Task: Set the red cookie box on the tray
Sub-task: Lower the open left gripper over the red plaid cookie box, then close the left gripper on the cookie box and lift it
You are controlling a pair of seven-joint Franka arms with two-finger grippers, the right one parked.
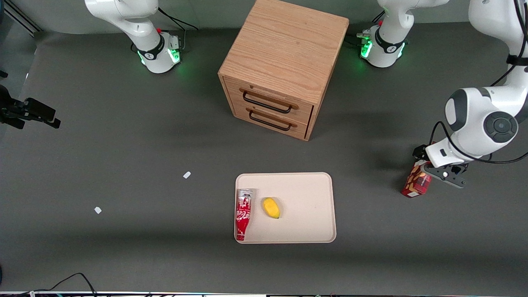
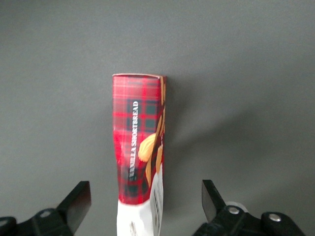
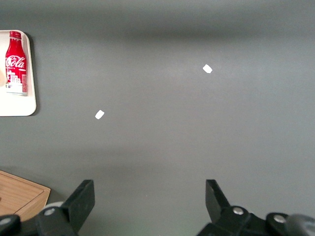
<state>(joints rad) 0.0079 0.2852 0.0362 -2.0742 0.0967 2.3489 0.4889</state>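
**Cookie box not yet lifted, tray waiting**

Grey matting covers the worktop, with a wooden drawer cabinet [image 1: 284, 66] standing mid-table. One red cookie box [image 1: 416, 181] lies on its side toward the working arm's end of the table, well apart from the single tray [image 1: 313, 206], which lies nearer the front edge. The gripper [image 2: 146, 204] straddles the box with its fingers spread wide, neither touching it. By my reading nothing is done: grasp, carry and placement all remain. On the tray lie one red soda bottle [image 1: 243, 214] and one yellow fruit [image 1: 271, 207]. Two small white scraps [image 1: 187, 175] dot the mat.
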